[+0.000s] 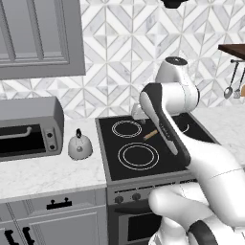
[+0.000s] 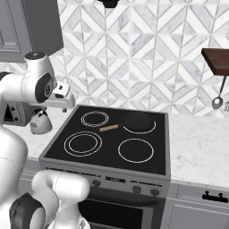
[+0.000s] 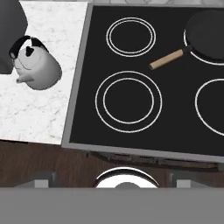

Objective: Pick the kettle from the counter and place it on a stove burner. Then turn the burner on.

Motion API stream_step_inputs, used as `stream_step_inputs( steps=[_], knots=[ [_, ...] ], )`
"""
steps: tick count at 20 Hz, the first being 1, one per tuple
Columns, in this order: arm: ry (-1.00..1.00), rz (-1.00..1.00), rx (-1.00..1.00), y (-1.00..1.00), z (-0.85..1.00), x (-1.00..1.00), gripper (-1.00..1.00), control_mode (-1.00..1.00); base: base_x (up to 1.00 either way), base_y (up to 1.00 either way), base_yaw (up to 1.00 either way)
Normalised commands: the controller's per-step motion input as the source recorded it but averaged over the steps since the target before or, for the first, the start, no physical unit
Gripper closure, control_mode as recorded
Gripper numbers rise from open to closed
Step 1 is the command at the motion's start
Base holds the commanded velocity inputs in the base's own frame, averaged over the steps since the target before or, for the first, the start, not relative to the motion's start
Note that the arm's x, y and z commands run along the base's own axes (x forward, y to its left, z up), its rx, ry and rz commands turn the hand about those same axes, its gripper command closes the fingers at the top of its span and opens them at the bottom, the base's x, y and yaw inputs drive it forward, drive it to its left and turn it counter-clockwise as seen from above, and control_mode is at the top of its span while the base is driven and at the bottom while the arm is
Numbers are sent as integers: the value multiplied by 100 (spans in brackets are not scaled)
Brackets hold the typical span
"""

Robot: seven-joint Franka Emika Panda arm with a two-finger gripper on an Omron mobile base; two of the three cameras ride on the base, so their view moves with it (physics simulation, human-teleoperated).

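The silver-grey kettle [image 1: 79, 145] [image 2: 40, 121] [image 3: 37, 65] stands upright on the white marble counter [image 1: 48, 174] [image 3: 30, 118], just left of the cooktop. The large double-ring stove burner [image 1: 139, 156] [image 2: 82, 143] [image 3: 128, 101] at the front left of the black glass has nothing on it. My gripper [image 3: 112, 181] hangs high above the cooktop's front edge and looks straight down. Its fingertips [image 3: 41, 180] sit wide apart at the bottom of the hand view, open with nothing between them. The kettle lies well to the gripper's left.
A dark pan [image 2: 138, 120] [image 3: 208, 33] with a wooden handle [image 1: 150, 134] sits on the back right zone. A grey toaster oven [image 1: 28, 127] stands left of the kettle. Stove knobs [image 2: 134, 188] line the front panel. Utensils [image 2: 218, 102] hang at the right wall.
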Motion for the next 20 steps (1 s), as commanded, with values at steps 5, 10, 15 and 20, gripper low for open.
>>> stream_step_inputs(
  steps=[5,10,15,20],
  knots=[
    [-13,0,0,100,0,-13,-100,-100,0,0,0],
    [-10,0,0,100,0,6,-100,-100,0,0,0],
    [-1,0,0,88,-9,43,-100,-100,0,0,0],
    [0,0,1,55,-13,74,-100,-100,0,0,0]
  ],
)
